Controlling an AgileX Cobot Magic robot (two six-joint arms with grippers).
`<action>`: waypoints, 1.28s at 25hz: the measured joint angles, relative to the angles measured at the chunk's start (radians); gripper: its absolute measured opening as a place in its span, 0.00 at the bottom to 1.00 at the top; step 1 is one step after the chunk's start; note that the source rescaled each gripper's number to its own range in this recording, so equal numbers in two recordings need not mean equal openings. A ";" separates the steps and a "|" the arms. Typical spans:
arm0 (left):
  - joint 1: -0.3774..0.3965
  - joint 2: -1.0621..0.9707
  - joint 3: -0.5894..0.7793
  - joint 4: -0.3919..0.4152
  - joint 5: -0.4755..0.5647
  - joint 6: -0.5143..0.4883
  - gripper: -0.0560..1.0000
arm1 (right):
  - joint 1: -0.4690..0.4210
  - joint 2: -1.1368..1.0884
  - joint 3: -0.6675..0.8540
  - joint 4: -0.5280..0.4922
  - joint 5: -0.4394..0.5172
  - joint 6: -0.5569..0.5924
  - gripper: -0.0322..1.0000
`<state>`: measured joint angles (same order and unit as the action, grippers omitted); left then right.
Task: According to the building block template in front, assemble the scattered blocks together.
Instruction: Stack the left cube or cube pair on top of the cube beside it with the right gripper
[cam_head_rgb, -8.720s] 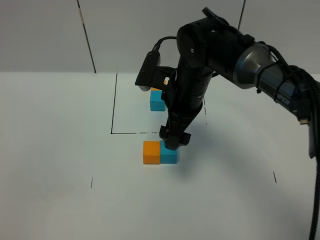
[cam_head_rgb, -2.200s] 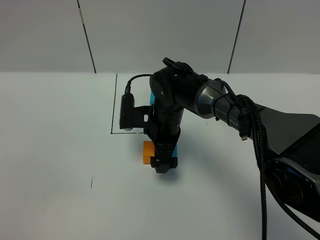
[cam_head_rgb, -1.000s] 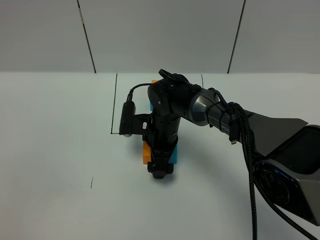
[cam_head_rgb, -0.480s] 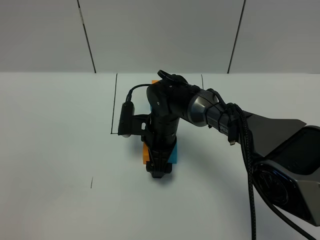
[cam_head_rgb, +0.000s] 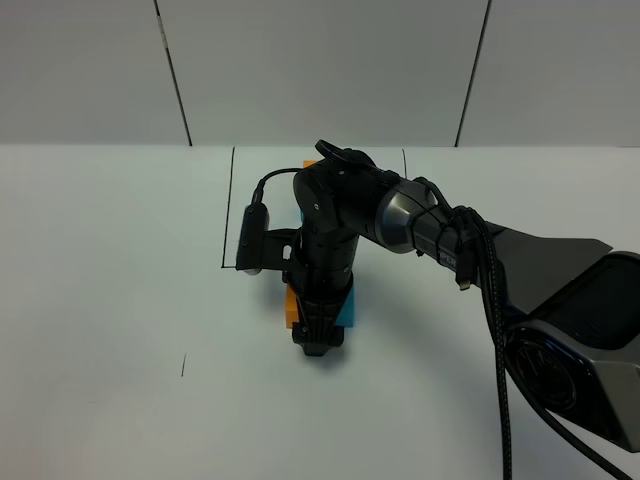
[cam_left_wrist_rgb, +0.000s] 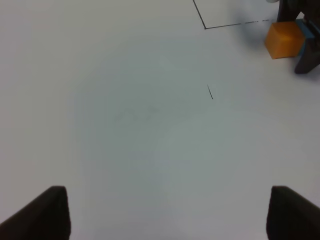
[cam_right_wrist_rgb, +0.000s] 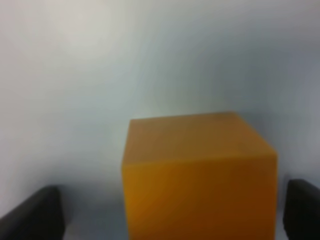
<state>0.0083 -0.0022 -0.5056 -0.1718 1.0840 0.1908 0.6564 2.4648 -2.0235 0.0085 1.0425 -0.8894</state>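
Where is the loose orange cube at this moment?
In the exterior high view the orange cube sits on the white table just in front of the black outlined square, against the cyan-blue cube, with the right pincer around them.

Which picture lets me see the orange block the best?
The right wrist view: the small matte orange cube fills the picture, sitting between the right pincer tips. The left wrist view shows it small, near a corner. In the high view the black arm hides all but an orange sliver.
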 joint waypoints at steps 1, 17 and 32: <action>0.000 0.000 0.000 0.000 0.000 0.000 0.70 | 0.000 0.000 0.000 0.000 0.001 0.000 0.75; 0.000 0.000 0.000 0.000 0.000 0.000 0.70 | 0.006 0.002 0.000 0.013 0.002 0.001 0.03; 0.000 0.000 0.000 0.000 0.000 0.000 0.70 | 0.006 0.000 -0.001 -0.042 -0.042 0.344 0.03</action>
<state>0.0083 -0.0022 -0.5056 -0.1718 1.0840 0.1908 0.6627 2.4650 -2.0246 -0.0334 1.0002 -0.5459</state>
